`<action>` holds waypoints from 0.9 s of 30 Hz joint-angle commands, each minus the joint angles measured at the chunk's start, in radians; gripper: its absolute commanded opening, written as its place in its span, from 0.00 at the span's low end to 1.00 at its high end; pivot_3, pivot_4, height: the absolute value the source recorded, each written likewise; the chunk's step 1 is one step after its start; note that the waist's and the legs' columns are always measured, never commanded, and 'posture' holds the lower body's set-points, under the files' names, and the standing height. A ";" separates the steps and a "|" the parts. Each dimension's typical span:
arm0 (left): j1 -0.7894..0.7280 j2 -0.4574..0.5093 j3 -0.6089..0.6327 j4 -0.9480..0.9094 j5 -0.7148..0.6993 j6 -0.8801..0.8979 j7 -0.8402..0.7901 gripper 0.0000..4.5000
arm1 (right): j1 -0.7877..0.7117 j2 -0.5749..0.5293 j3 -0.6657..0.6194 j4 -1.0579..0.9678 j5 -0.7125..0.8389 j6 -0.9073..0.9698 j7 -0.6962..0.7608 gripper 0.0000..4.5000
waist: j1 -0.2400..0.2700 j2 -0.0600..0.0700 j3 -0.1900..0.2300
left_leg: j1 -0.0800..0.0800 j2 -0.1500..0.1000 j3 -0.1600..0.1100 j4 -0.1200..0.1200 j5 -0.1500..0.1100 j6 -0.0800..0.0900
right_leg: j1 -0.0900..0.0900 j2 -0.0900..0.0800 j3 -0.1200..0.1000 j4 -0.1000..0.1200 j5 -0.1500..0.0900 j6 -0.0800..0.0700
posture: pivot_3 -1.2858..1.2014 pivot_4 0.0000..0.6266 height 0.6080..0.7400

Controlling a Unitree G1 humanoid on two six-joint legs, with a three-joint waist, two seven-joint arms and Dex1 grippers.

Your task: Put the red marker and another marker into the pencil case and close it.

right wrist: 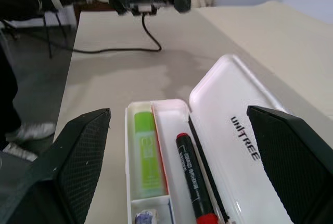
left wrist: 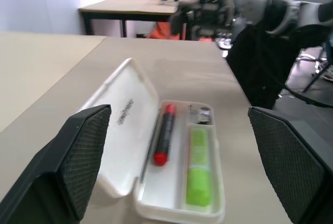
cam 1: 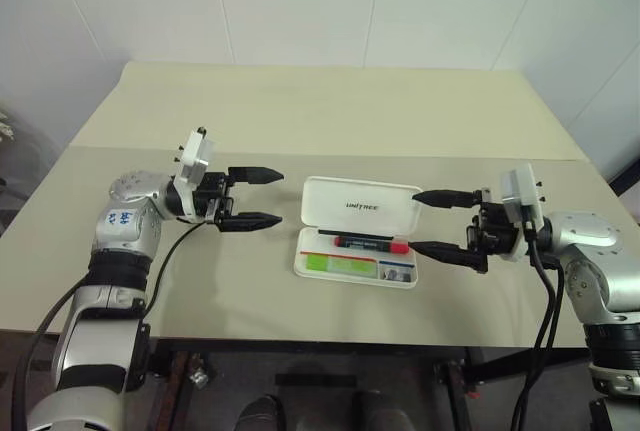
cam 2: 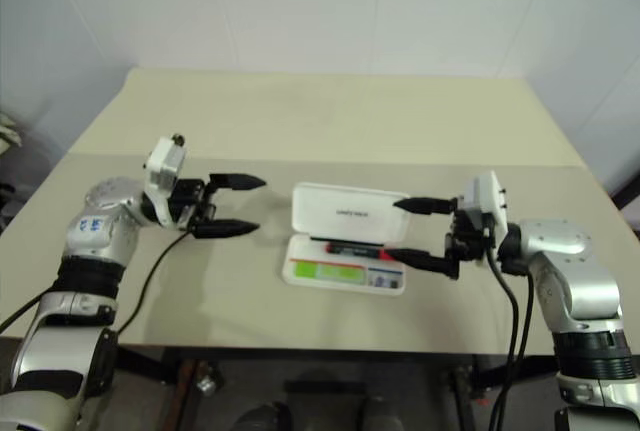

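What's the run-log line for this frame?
red marker: in pencil case | green marker: in case | lid: open | left hand: open, empty | right hand: open, empty | next: close lid

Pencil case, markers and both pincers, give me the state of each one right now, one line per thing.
pencil case: open, lid tilted back
red marker: lying inside the case, capped
light green marker: lying inside the case
left pincer: open, holding nothing
right pincer: open, holding nothing
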 commanded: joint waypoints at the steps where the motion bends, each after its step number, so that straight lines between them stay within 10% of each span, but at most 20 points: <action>1: -0.087 -0.019 0.007 0.140 0.034 -0.062 -0.056 0.86 | 0.029 -0.014 -0.044 -0.031 0.018 -0.008 -0.009 1.00 | 0.001 0.000 0.000 | -0.001 0.000 0.000 0.000 0.000 0.000 | -0.001 0.000 0.000 0.000 0.000 0.000 | 0.52 0.24 1.00; 13: -0.231 -0.073 0.004 0.409 0.113 -0.178 -0.085 0.00 | 0.084 -0.013 -0.073 -0.081 0.038 -0.008 -0.053 1.00 | 0.000 -0.001 0.000 | -0.002 0.000 0.000 0.000 0.000 0.001 | -0.001 0.001 -0.001 -0.001 0.000 0.001 | 0.52 0.24 1.00; 27: -0.398 -0.165 0.003 0.704 0.369 -0.338 0.406 0.00 | 0.104 -0.017 -0.098 -0.074 0.021 -0.023 -0.074 1.00 | 0.004 -0.002 0.001 | -0.003 -0.001 0.000 0.001 0.000 0.001 | -0.001 0.001 -0.001 -0.001 0.001 0.003 | 0.52 0.24 1.00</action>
